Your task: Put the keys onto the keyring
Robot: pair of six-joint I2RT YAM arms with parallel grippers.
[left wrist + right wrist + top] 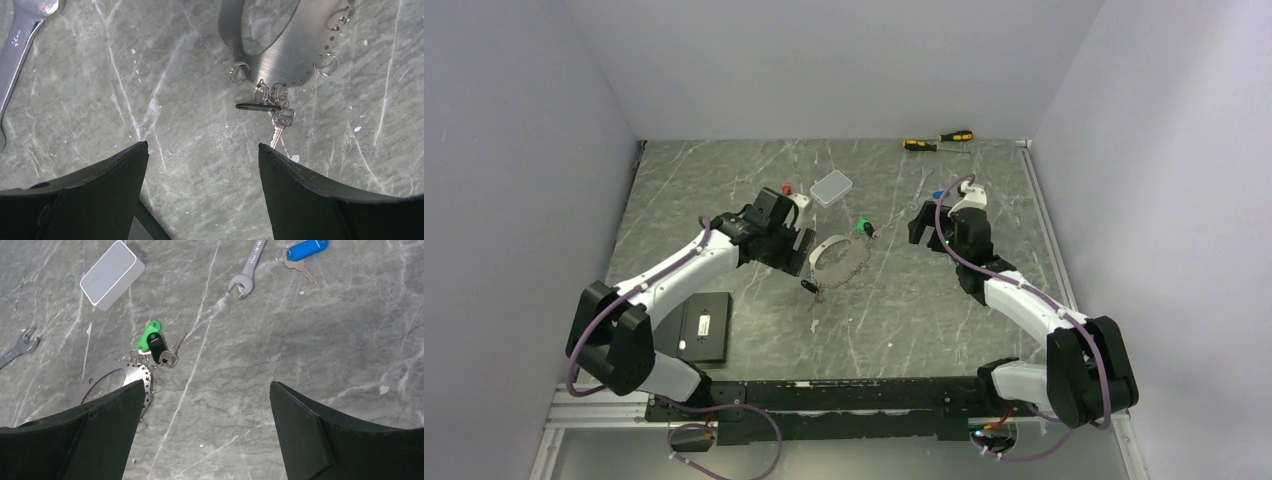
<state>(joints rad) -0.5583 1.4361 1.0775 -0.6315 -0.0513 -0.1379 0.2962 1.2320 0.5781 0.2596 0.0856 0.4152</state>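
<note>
Top external view: the keyring (839,262), a flat silvery oval with holes along its rim, lies near the middle of the marble-patterned table (904,320), between the two arms. The left gripper (801,248) is just beside it at 9 o'clock. The right gripper (920,226) is farther off at 2 o'clock. A green key (862,226) sits at the ring's 1 o'clock edge and a black key (809,286) at its 7 o'clock edge. The blue key (938,196) lies apart from the ring, at 1 o'clock from the right gripper. A grey box (831,187) sits at 12 o'clock from the ring, and two screwdrivers (939,140) lie at the far edge.

Left wrist view: the fingers (100,195) are spread wide with nothing between them. The black key hangs from small split rings (261,93) at the keyring's rim, at 1 o'clock in frame. A silver wrench (20,40) is at 10 o'clock.

Right wrist view: the jaws are spread wide and hold nothing. The green key and a black tag (156,347) touch the ring's rim at 10 o'clock; whether they are linked to it I cannot tell. The blue key lies at 1 o'clock, beside a second wrench (248,270).
</note>
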